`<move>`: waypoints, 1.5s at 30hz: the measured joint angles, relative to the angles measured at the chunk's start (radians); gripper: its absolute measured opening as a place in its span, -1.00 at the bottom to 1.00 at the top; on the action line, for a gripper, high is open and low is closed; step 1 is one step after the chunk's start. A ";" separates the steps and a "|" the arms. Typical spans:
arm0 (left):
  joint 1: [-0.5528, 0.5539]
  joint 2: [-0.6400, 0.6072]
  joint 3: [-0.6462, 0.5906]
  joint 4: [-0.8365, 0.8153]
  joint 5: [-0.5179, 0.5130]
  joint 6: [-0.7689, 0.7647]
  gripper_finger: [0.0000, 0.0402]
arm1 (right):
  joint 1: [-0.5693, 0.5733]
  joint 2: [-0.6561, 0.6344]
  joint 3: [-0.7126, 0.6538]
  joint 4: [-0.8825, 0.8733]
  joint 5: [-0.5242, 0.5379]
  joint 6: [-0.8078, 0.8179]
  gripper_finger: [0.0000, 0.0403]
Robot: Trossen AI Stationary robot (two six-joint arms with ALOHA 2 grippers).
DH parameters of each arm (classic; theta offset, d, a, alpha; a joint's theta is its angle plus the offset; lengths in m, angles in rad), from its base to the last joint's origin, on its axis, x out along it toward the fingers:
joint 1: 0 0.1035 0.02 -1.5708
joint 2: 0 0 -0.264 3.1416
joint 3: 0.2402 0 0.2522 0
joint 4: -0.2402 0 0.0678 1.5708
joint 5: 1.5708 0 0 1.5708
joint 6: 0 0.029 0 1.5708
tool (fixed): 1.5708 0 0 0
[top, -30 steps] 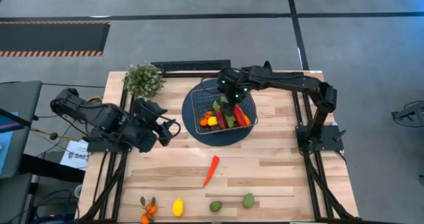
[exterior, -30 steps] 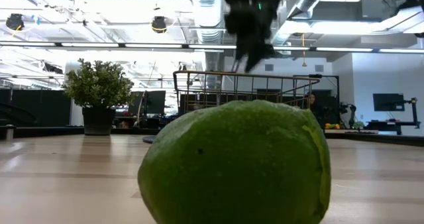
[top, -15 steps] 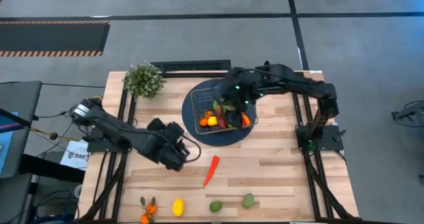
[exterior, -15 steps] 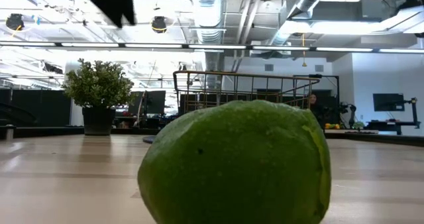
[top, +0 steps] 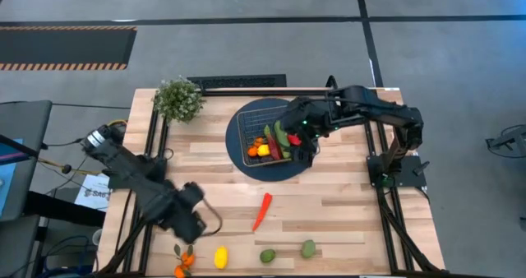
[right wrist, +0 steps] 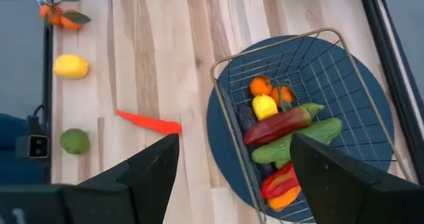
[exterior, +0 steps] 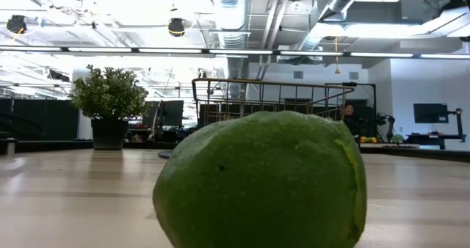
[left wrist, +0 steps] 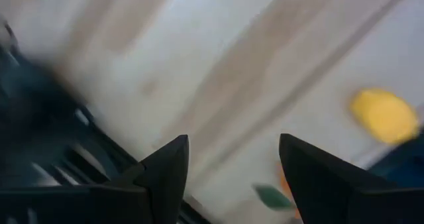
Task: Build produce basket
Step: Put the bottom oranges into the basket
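The wire basket [top: 244,133] stands on a dark blue disc [top: 256,108] at the table's far middle. It holds peppers, a cucumber, a lemon and tangerines [right wrist: 281,124]. My right gripper [top: 302,142] hangs open and empty above the basket's right side [right wrist: 234,138]. My left gripper [top: 191,227] is open and empty above the near left of the table [left wrist: 233,141], close to the tangerines [top: 183,260] and a lemon [top: 220,257]. A red pepper [top: 261,210] and two limes [top: 267,256] [top: 308,247] lie loose on the table.
A bushy potted plant [top: 177,99] stands at the far left corner. In the low view one lime [exterior: 261,178] fills the foreground, with the basket [exterior: 272,97] and plant [exterior: 109,94] behind it. The loose red pepper lies between the basket and the near row of produce.
My left gripper has swung from the table's left middle toward the near edge, ending by the tangerines and lemon. My right gripper has risen out of the low view and drifted a little toward the table's right edge over the basket.
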 joint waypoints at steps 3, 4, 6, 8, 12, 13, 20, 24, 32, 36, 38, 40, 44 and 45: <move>-0.103 -0.007 0.000 0.049 0.012 -0.216 0.10 | 0.009 0.000 0.000 0.007 0.000 0.031 0.50; -0.132 -0.004 0.000 0.074 0.012 -0.282 0.10 | 0.013 0.000 0.000 0.010 0.000 0.043 0.50; -0.191 0.005 0.000 0.135 0.007 -0.388 0.10 | 0.018 0.000 0.000 0.017 0.000 0.067 0.50; -0.240 0.020 0.001 0.199 -0.015 -0.466 0.10 | 0.019 0.000 0.000 0.025 0.000 0.087 0.50; -0.314 0.077 0.001 0.302 -0.033 -0.536 0.08 | 0.024 0.000 0.000 0.063 0.000 0.122 0.50; -0.325 0.098 0.001 0.326 -0.020 -0.541 0.07 | 0.025 0.000 0.000 0.073 0.000 0.131 0.50; -0.358 0.240 0.001 0.507 0.053 -0.474 -0.02 | 0.051 0.000 0.000 0.124 0.000 0.175 0.50; -0.354 0.279 0.001 0.491 0.032 -0.453 -0.02 | 0.077 0.000 0.000 0.128 0.000 0.190 0.50; -0.349 0.331 0.001 0.380 0.008 -0.423 -0.03 | 0.118 0.001 0.000 0.144 -0.001 0.209 0.50; -0.350 0.334 0.001 0.399 -0.049 -0.415 -0.03 | 0.123 0.001 0.000 0.143 -0.001 0.209 0.50; -0.348 0.334 0.001 0.401 -0.052 -0.419 -0.03 | 0.123 0.001 0.000 0.143 -0.001 0.209 0.50; -0.348 0.335 0.001 0.401 -0.049 -0.427 -0.04 | 0.123 0.001 0.000 0.143 -0.001 0.209 0.50; -0.348 0.345 0.001 0.422 -0.030 -0.434 -0.14 | 0.122 0.001 0.000 0.142 -0.001 0.208 0.50; -0.348 0.348 0.001 0.426 -0.025 -0.434 -0.18 | 0.122 0.001 0.000 0.142 -0.001 0.208 0.50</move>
